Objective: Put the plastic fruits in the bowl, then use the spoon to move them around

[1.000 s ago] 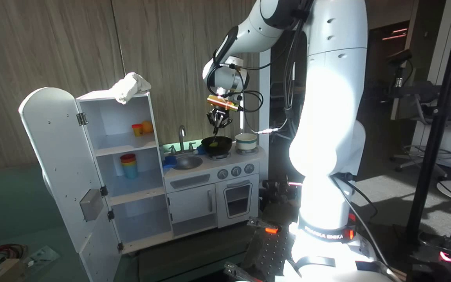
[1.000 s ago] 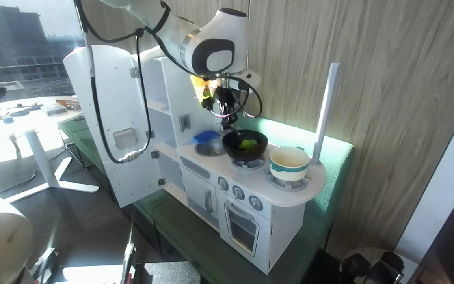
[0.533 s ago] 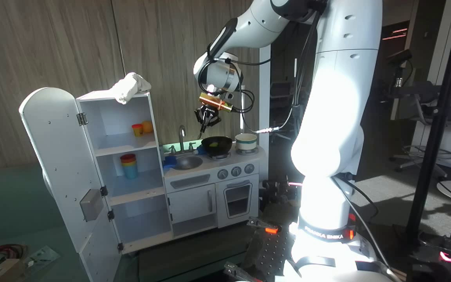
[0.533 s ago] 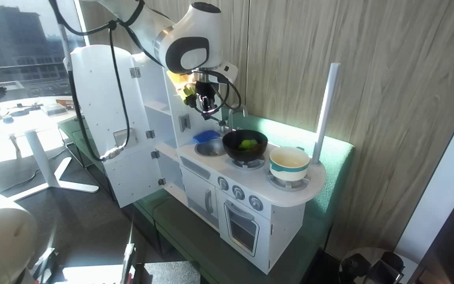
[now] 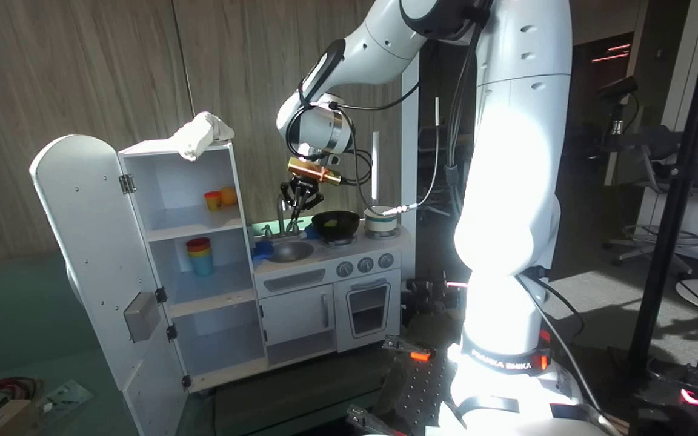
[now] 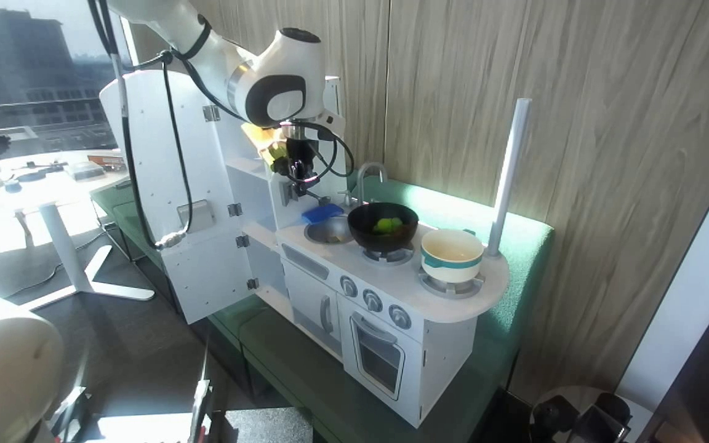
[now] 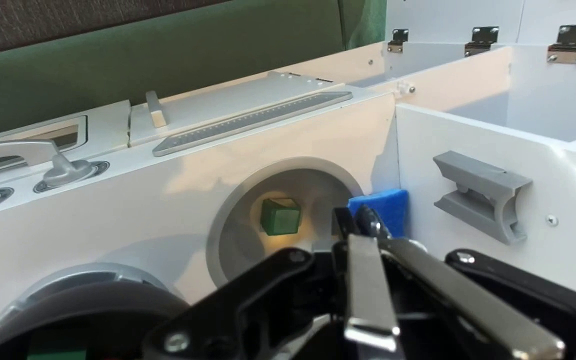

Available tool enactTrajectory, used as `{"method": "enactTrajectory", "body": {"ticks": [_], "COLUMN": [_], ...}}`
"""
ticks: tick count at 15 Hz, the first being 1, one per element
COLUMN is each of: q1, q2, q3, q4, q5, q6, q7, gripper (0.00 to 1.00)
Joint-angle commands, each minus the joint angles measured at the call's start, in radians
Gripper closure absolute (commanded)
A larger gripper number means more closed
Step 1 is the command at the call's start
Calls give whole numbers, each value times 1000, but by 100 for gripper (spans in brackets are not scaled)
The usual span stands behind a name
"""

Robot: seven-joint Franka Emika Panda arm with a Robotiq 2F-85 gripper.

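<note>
The bowl (image 6: 364,232) is black and stands on a burner of the toy stove. It shows in both exterior views (image 5: 343,231) and at the lower left of the wrist view (image 7: 113,300). Plastic fruits (image 6: 387,226), bright yellow-green, lie inside it beside a dim reddish piece. My gripper (image 6: 301,189) is shut on the dark spoon (image 6: 324,200), whose end sticks out beneath the fingers. The gripper (image 5: 296,211) is above the sink area, left of the bowl in both exterior views. In the wrist view my gripper (image 7: 355,220) partly hides the sink, and the spoon blends with the fingers.
The sink (image 7: 220,235) holds a green block (image 7: 281,217). A blue sponge-like thing (image 6: 322,213) lies by the cabinet wall. A tap (image 6: 372,167) rises behind the sink. A white pot (image 6: 452,249) stands right of the bowl. A shelf holds an orange ball (image 5: 228,195) and cups.
My gripper has lifted the spoon out of the bowl and carried it left, then slightly down, over the sink area. The bowl and the fruits in it look unmoved.
</note>
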Motion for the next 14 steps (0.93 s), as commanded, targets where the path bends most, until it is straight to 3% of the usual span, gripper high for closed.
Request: {"method": "enactTrajectory", "body": {"ticks": [1, 7, 14], "q1": [-12, -42, -59], "q2": [109, 253, 342], "q3": [0, 9, 20], "q4": [102, 210, 248], "q5": [1, 14, 22], "q6": [-23, -69, -100], "q7": [17, 11, 11], "gripper": [98, 98, 98]}}
